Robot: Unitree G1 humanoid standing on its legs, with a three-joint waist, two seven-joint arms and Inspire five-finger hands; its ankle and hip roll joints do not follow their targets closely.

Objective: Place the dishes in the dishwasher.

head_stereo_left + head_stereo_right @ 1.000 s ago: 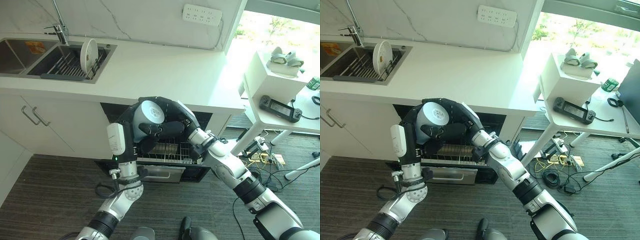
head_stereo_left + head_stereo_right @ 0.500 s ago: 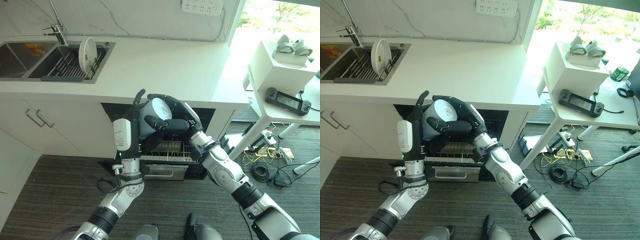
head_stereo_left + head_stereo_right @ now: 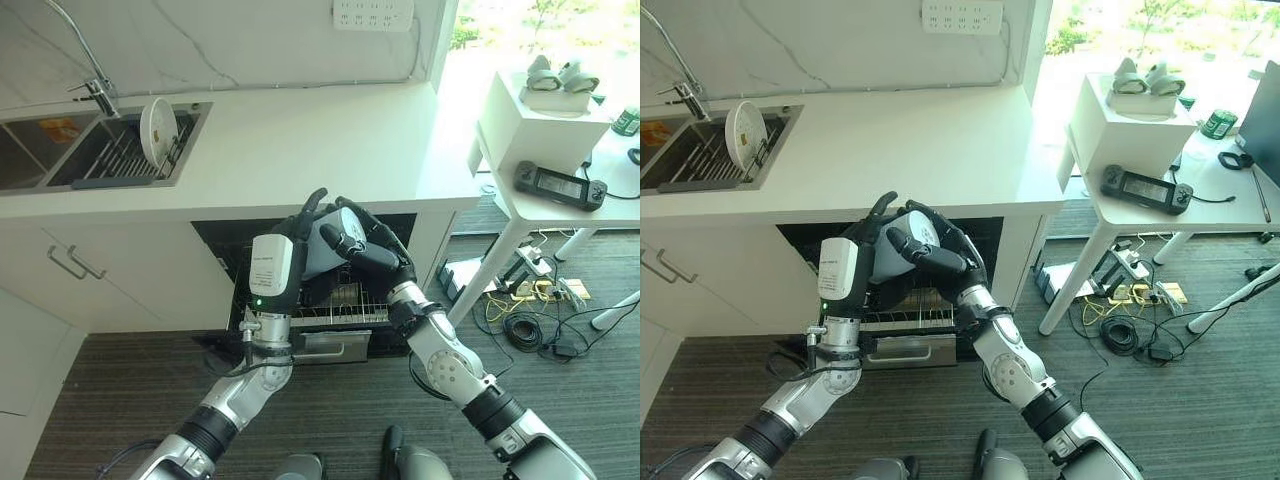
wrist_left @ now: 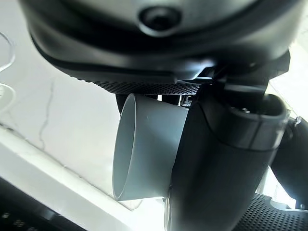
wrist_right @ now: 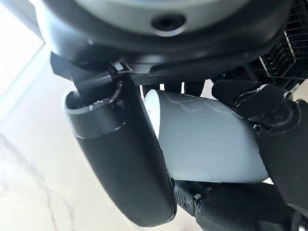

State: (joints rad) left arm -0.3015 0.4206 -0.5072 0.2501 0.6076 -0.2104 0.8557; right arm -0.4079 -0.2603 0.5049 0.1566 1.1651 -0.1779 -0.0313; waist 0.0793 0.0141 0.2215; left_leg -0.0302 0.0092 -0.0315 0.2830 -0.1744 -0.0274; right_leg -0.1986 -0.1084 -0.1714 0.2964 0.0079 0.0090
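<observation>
- Right now both hands meet on a pale grey, smooth-walled cup [image 3: 322, 245], held above the open dishwasher's wire rack [image 3: 345, 305] and just in front of the white counter [image 3: 300, 135] edge.
- The left hand [image 3: 290, 240] is spread open beside the cup on the side nearer the sink, thumb across its wall in the left wrist view; the right hand [image 3: 365, 250] clamps it from the other side, dark fingers [image 5: 269, 134] closed round the barrel.
- The cup's long axis lies tilted, nearer to sideways than upright; its open rim shows in the left wrist view [image 4: 126, 149].
- The rack sits directly below the cup, so I judge the coming move to be a straight lowering, with the cup turned mouth-down on the way.
- Both hands are equally near; which one keeps the cup I cannot tell.
- The cup looks hard, glossy and likely ceramic or plastic, slippery against the hands' textured rubbery pads.
- The rack is thin metal wire in a grid, with gaps that could catch a rim.
- Beyond the rack, far toward the sink [image 3: 60, 160], a round white plate [image 3: 157, 122] stands on edge in a dark drying rack, not yet loaded.
</observation>
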